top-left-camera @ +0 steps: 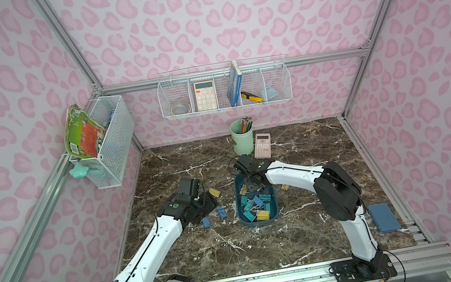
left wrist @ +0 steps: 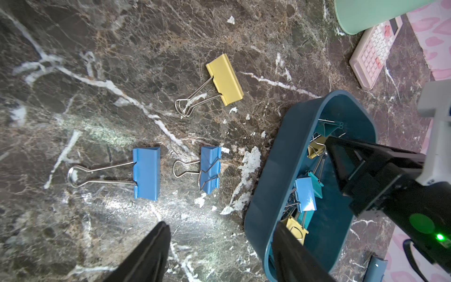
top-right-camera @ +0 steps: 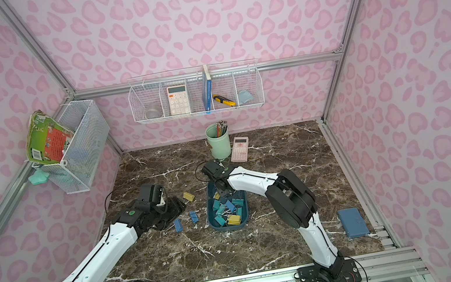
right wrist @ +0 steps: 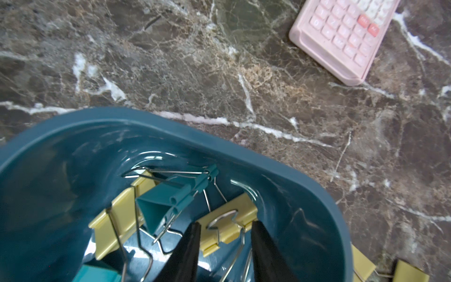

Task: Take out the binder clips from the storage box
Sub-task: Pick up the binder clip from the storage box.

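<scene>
My storage box [top-left-camera: 240, 211] sits in the middle of the bench [top-left-camera: 205, 252], heaped with yellow, blue and teal binder clips [top-left-camera: 258, 204]. My right claw [right wrist: 224, 225] straddles a yellow clip [right wrist: 241, 213] inside; I can't tell if it's pinched. My left claw [left wrist: 219, 224] hangs wide open, empty, over three loose clips [left wrist: 146, 173] beside the box.

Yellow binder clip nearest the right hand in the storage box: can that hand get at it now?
Probably yes. In the right wrist view the right hand is inside the storage box, its fingers on either side of the yellow binder clip with nothing in the way. A teal clip lies beside.
</scene>
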